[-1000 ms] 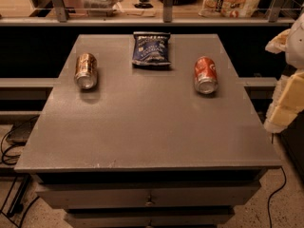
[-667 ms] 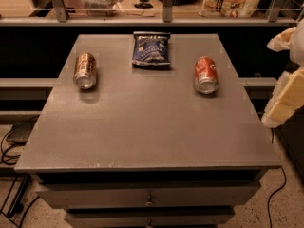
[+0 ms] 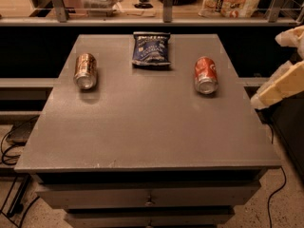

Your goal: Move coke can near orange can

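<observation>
The coke can point(image 3: 206, 74) lay right of the chip bag point(image 3: 151, 49), the orange can point(image 3: 86, 71) left of it. Your gripper point(image 3: 278, 65) stood spread and empty further right; you had to grasp across the body.

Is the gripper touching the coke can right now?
Apart. The camera view shows bare table between the coke can and the gripper, which hangs beyond the table's right edge.
</observation>
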`<action>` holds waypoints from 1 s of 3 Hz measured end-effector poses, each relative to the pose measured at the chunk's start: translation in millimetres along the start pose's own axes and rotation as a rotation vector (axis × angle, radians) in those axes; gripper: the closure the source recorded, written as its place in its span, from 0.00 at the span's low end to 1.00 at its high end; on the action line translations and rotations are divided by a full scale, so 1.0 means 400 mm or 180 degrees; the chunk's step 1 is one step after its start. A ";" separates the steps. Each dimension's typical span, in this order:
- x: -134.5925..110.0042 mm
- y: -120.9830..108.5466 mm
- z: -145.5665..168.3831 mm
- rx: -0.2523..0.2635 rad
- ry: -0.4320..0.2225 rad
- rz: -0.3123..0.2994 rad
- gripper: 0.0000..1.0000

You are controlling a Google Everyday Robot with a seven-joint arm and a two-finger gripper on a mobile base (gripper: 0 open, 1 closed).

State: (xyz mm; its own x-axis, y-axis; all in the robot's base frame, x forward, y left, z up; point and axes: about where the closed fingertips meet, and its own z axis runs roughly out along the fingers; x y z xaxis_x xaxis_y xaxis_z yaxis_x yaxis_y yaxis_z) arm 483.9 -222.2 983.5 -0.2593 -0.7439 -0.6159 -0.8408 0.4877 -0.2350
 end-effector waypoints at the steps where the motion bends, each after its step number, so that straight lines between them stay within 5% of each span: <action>1: 0.002 0.002 0.021 -0.0032 0.0059 0.0053 0.00; 3: -0.075 -0.024 0.181 -0.0080 -0.0268 0.0287 0.00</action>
State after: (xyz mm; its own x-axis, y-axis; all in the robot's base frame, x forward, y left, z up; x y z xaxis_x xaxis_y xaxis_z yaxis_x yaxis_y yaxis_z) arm 533.9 -171.5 949.8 -0.2944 -0.6560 -0.6949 -0.8278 0.5384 -0.1576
